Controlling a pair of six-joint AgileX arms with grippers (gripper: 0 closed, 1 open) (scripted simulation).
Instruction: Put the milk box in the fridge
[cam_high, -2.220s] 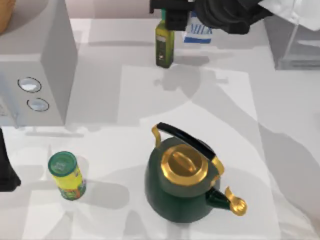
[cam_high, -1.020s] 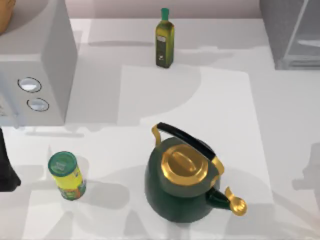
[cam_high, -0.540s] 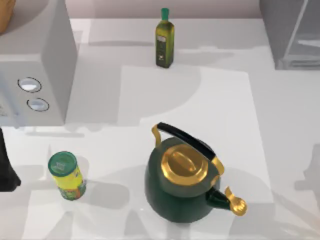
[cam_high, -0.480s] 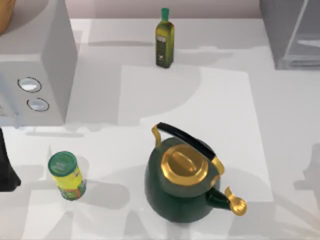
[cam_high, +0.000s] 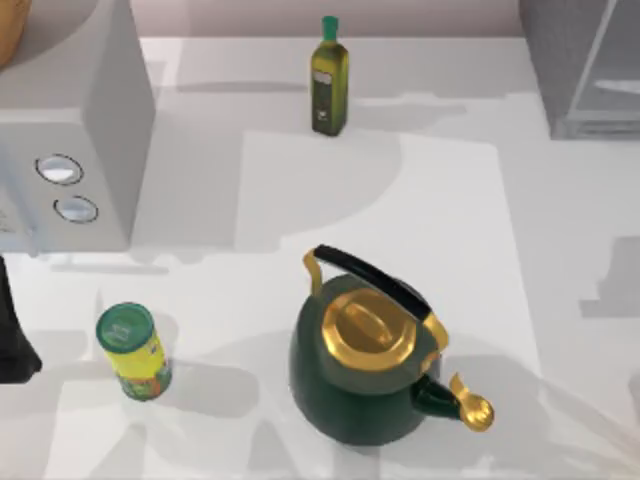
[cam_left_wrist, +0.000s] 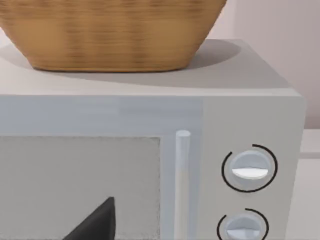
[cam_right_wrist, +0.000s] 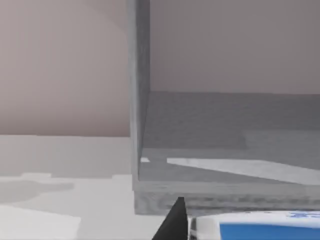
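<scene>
The milk box (cam_right_wrist: 260, 227) shows its blue and white top at the near edge of the right wrist view. One dark finger (cam_right_wrist: 173, 222) of my right gripper lies against its side, and the gripper is shut on the box. Straight ahead stands the fridge (cam_right_wrist: 215, 145), its grey inside open behind a light-grey frame edge. From above, the fridge (cam_high: 585, 60) sits at the back right corner of the table. My left arm (cam_high: 12, 340) is parked at the table's left edge.
A green kettle (cam_high: 370, 370) with gold lid stands front centre. An oil bottle (cam_high: 328, 80) is at the back middle, and a green-lidded yellow can (cam_high: 132, 352) at front left. A grey appliance with two dials (cam_high: 70, 130) carries a wicker basket (cam_left_wrist: 110, 30).
The right gripper and milk box, earlier beside the oil bottle, have left the top view. The shadow on the table's right side has since shifted toward the back.
</scene>
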